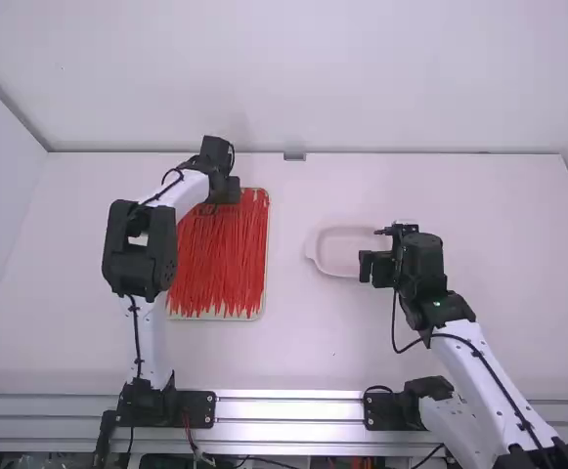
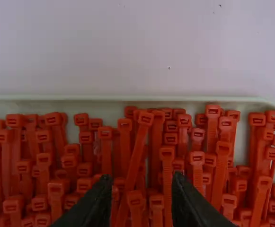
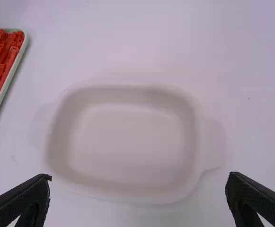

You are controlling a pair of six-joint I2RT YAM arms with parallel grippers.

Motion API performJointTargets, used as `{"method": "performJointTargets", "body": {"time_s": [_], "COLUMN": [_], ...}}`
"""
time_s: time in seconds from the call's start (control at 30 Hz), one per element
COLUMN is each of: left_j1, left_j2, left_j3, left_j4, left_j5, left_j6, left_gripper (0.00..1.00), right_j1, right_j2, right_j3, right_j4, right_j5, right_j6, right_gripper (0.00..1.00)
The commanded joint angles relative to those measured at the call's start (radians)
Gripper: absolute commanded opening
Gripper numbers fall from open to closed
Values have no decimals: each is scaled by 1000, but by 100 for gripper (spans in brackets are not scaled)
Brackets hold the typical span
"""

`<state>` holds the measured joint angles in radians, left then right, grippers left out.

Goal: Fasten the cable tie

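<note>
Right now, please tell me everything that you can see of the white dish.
The white dish is a shallow, rounded rectangle with a small handle at each short end. It looks like matte plastic or ceramic. It is empty and sits upright on the white table, apart from the tray of red cable ties. The open right tool hangs close by.

Left of centre in my high view, the cable ties (image 1: 220, 256) are solid orange-red and read as fine parallel stripes. The rim of their tray (image 1: 215, 316) looks pale cream, possibly faintly green. The dish (image 1: 337, 252) right of centre is plain white, barely distinct from the white table (image 1: 440, 186). My left gripper (image 2: 141, 178) and right gripper (image 3: 137, 182) are black, and the right one's pads (image 3: 28, 194) have a fine dotted texture.
</note>
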<state>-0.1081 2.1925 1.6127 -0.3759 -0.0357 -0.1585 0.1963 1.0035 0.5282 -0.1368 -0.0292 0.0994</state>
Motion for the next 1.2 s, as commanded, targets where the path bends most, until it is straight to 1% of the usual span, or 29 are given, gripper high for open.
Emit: {"method": "performJointTargets", "body": {"time_s": [0.0,0.33,0.47,0.7,0.8,1.17], "left_j1": [8,3,2,2,7,6], "left_j2": [13,13,13,13,13,10], "left_j3": [-32,-53,-53,-53,-53,-53], "left_j4": [6,26,26,26,26,64], "left_j5": [-7,-7,-7,-8,-7,-7], "left_j6": [-10,-10,-10,-10,-10,-33], "left_gripper": [33,29,17,7,4,3], "right_j1": [6,6,6,6,6,6], "right_j2": [5,5,5,5,5,5], "right_j3": [34,34,34,34,34,34], "right_j4": [1,2,2,1,1,2], "right_j5": [1,1,1,1,0,0], "right_j6": [1,2,2,2,2,2], "right_gripper": [99,99,99,99,98,99]}}
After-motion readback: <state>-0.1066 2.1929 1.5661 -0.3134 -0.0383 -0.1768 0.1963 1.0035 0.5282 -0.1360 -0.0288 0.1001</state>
